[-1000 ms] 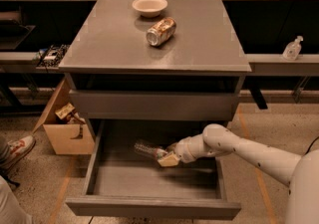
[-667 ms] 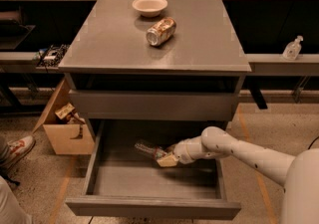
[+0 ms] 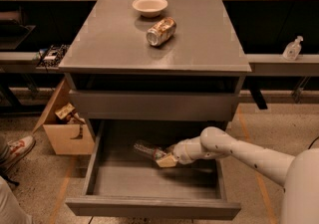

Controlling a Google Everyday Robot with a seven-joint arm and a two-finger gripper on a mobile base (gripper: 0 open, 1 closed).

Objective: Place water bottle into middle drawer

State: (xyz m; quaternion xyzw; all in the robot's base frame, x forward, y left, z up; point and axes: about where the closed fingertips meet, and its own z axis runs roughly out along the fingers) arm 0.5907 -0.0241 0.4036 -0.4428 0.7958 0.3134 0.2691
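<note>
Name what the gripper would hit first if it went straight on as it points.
Letting go of the water bottle inside the middle drawer, the gripper points toward that drawer's left wall, probably the first thing met, though depth is unclear.

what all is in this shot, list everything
cabinet: one, grey, centre
bowl: one, cream, back of the cabinet top
can: one, gold and silver, on its side in front of the bowl
upper drawer: one, grey, under the top
middle drawer: one, grey, pulled open below it
water bottle: one, clear, inside the middle drawer
box: one, brown cardboard, floor left of the cabinet
dispenser: one, clear, ledge at right
shoe: one, white and red, floor far left
arm: one, white, reaching in from the right
gripper: one, tan, inside the middle drawer at the water bottle's right end
</note>
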